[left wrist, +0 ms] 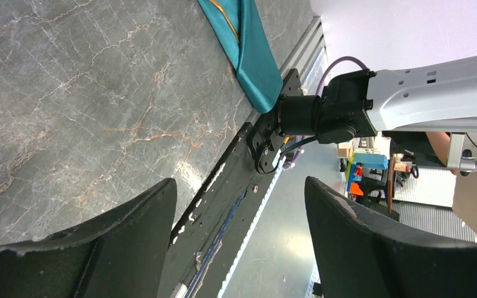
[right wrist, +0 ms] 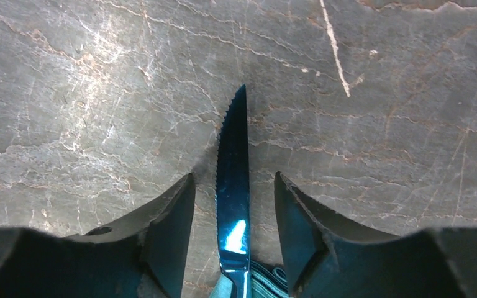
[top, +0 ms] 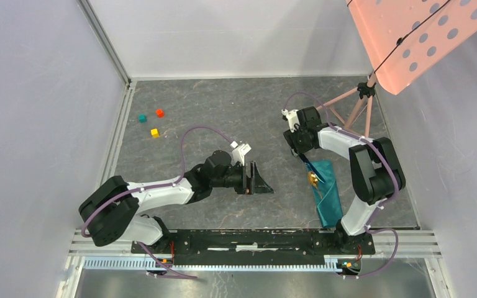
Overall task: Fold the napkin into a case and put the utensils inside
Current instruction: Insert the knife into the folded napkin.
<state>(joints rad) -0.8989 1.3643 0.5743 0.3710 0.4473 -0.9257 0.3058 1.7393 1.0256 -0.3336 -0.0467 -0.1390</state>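
The grey marbled surface (top: 223,105) carries a tiny teal cube (top: 142,118), a red cube (top: 159,113) and a yellow cube (top: 154,132), clustered at ten o'clock. At four o'clock lies a long teal-green fabric case (top: 328,198), and a slim bright-blue serrated knife (right wrist: 233,174) extends from its twelve o'clock end.

The white-and-black left arm (top: 161,194) stretches low from its base toward the centre, with the forearm nearly level. Its black two-finger left gripper (top: 258,180) points to the robot's right and is rolled onto its side. The jaws are spread wide, and the wrist view shows the dark fingers (left wrist: 130,242) well apart. The white-and-black right arm (top: 372,167) rises, folds at the elbow and bends inward. Its black right gripper (top: 302,154) points downward with the jaws parted
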